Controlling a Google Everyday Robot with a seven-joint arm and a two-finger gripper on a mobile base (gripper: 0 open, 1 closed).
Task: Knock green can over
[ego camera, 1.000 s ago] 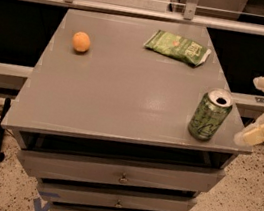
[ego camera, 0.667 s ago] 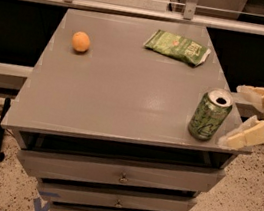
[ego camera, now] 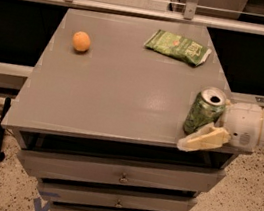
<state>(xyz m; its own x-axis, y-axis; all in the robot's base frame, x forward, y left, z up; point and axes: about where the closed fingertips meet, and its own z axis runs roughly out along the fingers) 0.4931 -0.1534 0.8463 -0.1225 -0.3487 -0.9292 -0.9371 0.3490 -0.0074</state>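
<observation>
Camera view, current state: green can (ego camera: 205, 112) stands upright on the grey cabinet top (ego camera: 113, 99), at the right edge close to the near right corner, open silver top facing up.

Gripper (ego camera: 213, 126) enters from the right on a white arm and sits at the can. The fingers are spread wide. The near finger (ego camera: 202, 139), cream-coloured, lies along the near side of the can at its base, its tip overhanging the near edge of the top. Only a sliver of the far finger shows, at the can's upper right; the can hides the rest. The can sits between the two fingers. Whether either finger touches the can cannot be determined.

Change from the earlier frames: the gripper was to the right of the can, with both fingers in full view and clear of it. It has since moved left, and the near finger now reaches past the can's near face. The can has moved slightly left but not tipped.

Orange (ego camera: 81, 41) lies far left on the top. Green snack bag (ego camera: 177, 46) lies flat, far right. Both positions are unchanged.
</observation>
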